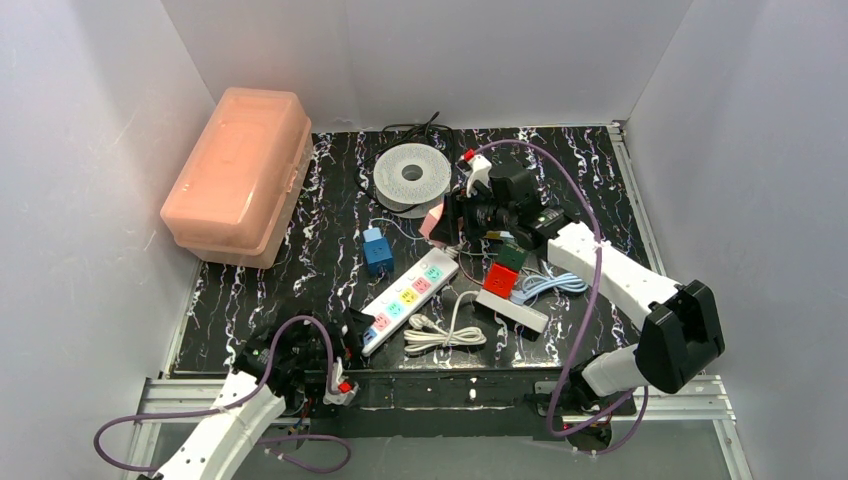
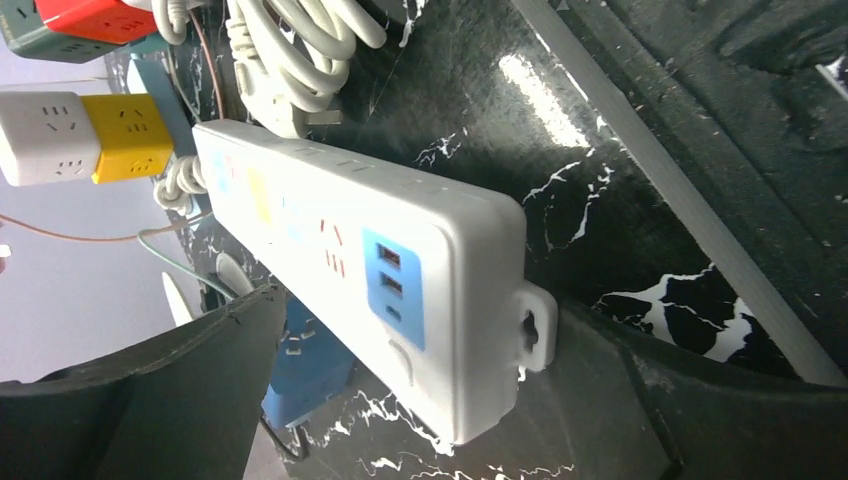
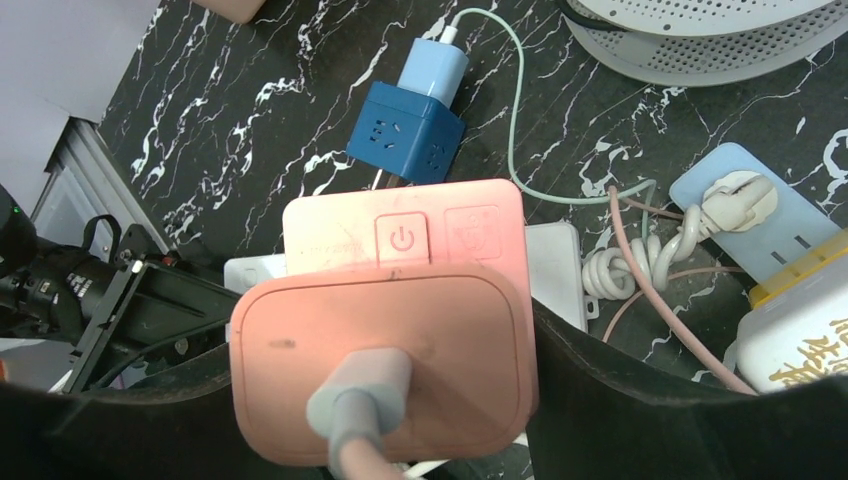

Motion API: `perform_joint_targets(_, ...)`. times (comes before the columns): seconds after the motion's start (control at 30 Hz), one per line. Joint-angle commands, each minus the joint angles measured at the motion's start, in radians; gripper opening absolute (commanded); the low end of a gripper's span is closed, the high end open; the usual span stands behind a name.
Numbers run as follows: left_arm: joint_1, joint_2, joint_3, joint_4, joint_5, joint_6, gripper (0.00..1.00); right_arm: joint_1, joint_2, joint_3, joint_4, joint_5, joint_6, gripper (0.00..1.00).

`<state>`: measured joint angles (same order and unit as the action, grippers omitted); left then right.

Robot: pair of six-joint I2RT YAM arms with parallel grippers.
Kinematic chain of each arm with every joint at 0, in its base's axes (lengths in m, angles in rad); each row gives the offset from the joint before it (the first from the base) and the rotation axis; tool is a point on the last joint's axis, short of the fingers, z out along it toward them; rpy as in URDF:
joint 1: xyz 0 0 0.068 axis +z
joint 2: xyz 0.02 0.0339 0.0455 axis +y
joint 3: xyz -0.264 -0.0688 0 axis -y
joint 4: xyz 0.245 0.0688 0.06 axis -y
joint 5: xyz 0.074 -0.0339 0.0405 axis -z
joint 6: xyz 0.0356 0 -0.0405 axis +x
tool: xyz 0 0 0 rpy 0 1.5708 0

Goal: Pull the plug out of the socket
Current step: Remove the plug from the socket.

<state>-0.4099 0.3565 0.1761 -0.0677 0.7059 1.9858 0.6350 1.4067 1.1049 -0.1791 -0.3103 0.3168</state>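
Note:
The socket is a long white power strip (image 1: pixel 410 290) with coloured outlets, lying diagonally on the black marbled mat. Its near end (image 2: pixel 420 290), with blue USB ports, sits between the spread fingers of my left gripper (image 2: pixel 430 400), which is open at the strip's near end (image 1: pixel 352 335). My right gripper (image 3: pixel 385 400) is shut on the plug (image 3: pixel 385 360), a pink block with a grey strain relief and a pink cable. It holds the plug (image 1: pixel 432 222) over the strip's far end. The plug's underside is hidden, so I cannot tell whether it touches the strip.
A pink lidded box (image 1: pixel 240 175) stands at the back left and a white round spool (image 1: pixel 412 175) at the back. A blue cube socket (image 1: pixel 377 252), a red cube (image 1: pixel 500 280), a coiled white cable (image 1: pixel 445 335) and a small white strip (image 1: pixel 512 310) surround the power strip.

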Motion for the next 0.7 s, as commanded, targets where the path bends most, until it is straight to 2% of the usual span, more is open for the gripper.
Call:
perform_joint_targets(0.0, -0.004, 0.055, -0.008, -0.262, -0.022, -0.025, 0.98, 0.003, -0.048, 0.119, -0.022, -0.034, -0.054, 0.01)
perform_joint_targets(0.13, -0.004, 0.106, 0.025, -0.271, -0.063, -0.047, 0.98, 0.003, -0.045, 0.245, -0.097, -0.044, -0.096, 0.01)
perform_joint_targets(0.3, -0.005, 0.174, 0.108, -0.231, -0.102, -0.156, 0.98, 0.003, -0.040, 0.416, -0.171, -0.027, -0.138, 0.01)
perform_joint_targets(0.67, -0.004, 0.241, 0.164, -0.082, -0.176, -0.277, 0.98, 0.002, -0.005, 0.625, -0.264, -0.023, -0.174, 0.01)
